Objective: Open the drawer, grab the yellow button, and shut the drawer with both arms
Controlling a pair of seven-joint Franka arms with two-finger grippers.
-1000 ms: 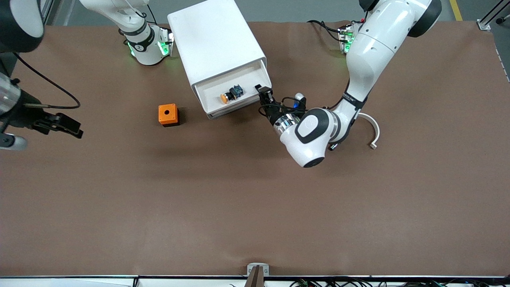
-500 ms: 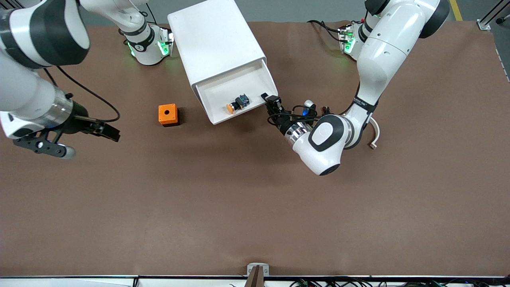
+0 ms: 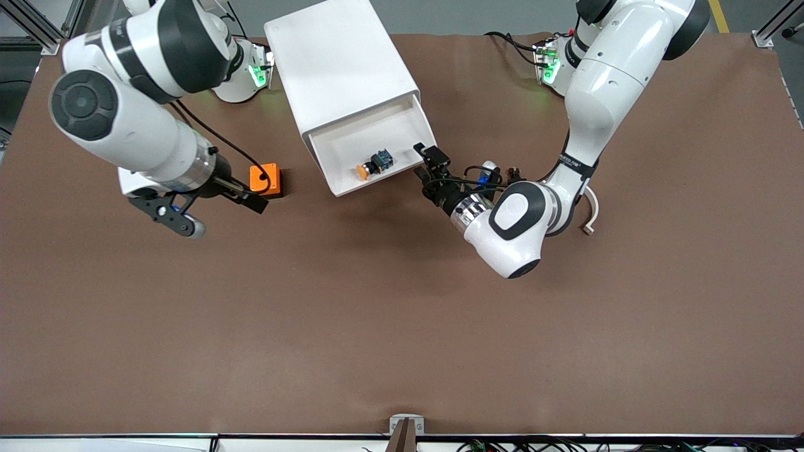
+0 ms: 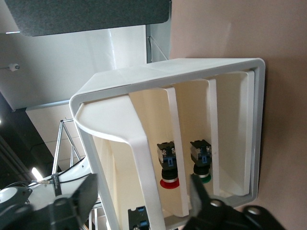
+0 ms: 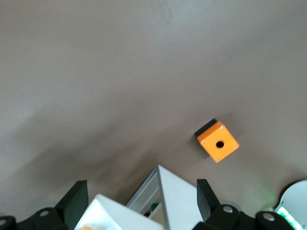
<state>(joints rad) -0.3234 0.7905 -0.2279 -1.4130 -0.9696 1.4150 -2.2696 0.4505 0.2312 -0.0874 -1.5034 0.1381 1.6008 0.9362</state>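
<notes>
While both arms reach over the brown worktop (image 3: 377, 326), the left arm's elbow lies nearest the front camera, with the left gripper (image 3: 432, 164) pointing at the open drawer's (image 3: 342, 145) corner toward the left arm's end. Its fingers (image 4: 84, 196) stand apart in the left wrist view, one at each side of the drawer's front wall, with nothing held; whether they touch that wall cannot be told.

Over the worktop just beside the orange cube (image 3: 264, 179) hangs the right gripper (image 3: 245, 196), its black fingers (image 5: 76, 199) spread wide and empty. In the right wrist view the cube (image 5: 217, 142) shows its black hole on its upper face.

Pulled well out of the white cabinet (image 3: 342, 69), the top drawer is tilted askew to the cabinet body. Inside it lies the button (image 3: 372, 164), on its side, orange cap toward the orange cube's side and bluish end toward the left gripper, near the drawer's front wall.

From the left wrist view, the lower drawers (image 4: 192, 143) show through the cabinet's front, holding a red-capped switch (image 4: 168, 165) and a green-capped one (image 4: 200, 160).

A curved white piece (image 3: 590, 210) lies on the worktop beside the left arm.
</notes>
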